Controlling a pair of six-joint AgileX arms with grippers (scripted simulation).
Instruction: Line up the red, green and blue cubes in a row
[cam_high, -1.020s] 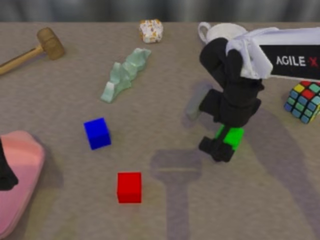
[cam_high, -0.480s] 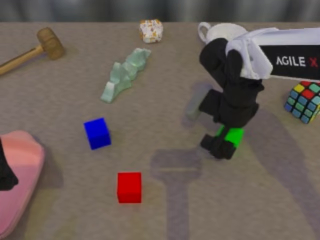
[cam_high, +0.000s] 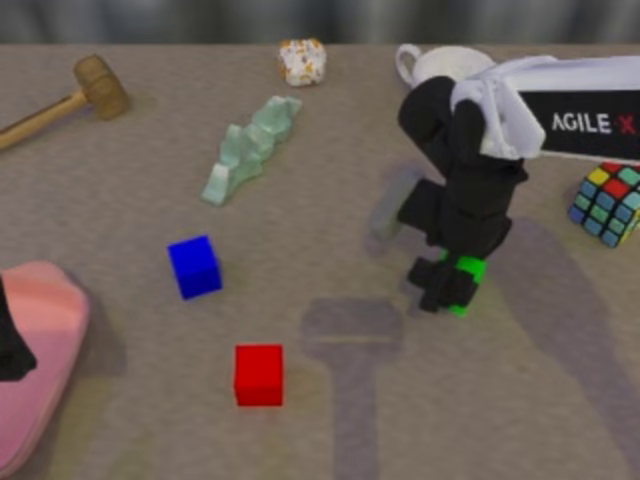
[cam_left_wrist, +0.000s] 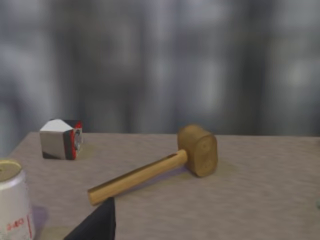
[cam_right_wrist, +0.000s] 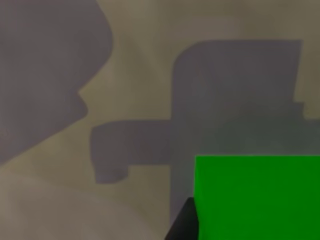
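Our right end effector (cam_high: 448, 283) sits low over the right half of the bench (cam_high: 120, 200), with its fingers pinching the green cube (cam_high: 466, 270). From above, only a sliver of that cube shows around the black fingers. In the right wrist view the green cube (cam_right_wrist: 257, 197) fills the near corner, with one dark finger (cam_right_wrist: 182, 225) against its side and the arm's shadow on the bench surface beyond; we cannot tell from these views whether the cube rests on the bench or is raised off it.

The blue cube (cam_high: 194, 266) lies left of centre. The red cube (cam_high: 259, 375) lies nearer the front edge, a little to the right of the blue one and apart from it. Both are well apart from the green cube.

Our left arm is parked at the far left edge, over a pink cushion (cam_high: 35, 350); we cannot tell how its end effector (cam_high: 12, 352) stands.

Around the bench we see a wooden mallet (cam_high: 70, 98), a pale green jagged stone (cam_high: 250, 148), a white block speckled with orange (cam_high: 302, 61), a white cup (cam_high: 435, 66) partly behind the right arm, and a puzzle cube (cam_high: 607, 203) at the right edge. The left wrist view shows the mallet (cam_left_wrist: 160, 167), a small white, black and red box (cam_left_wrist: 62, 139) and the edge of a can (cam_left_wrist: 14, 207).
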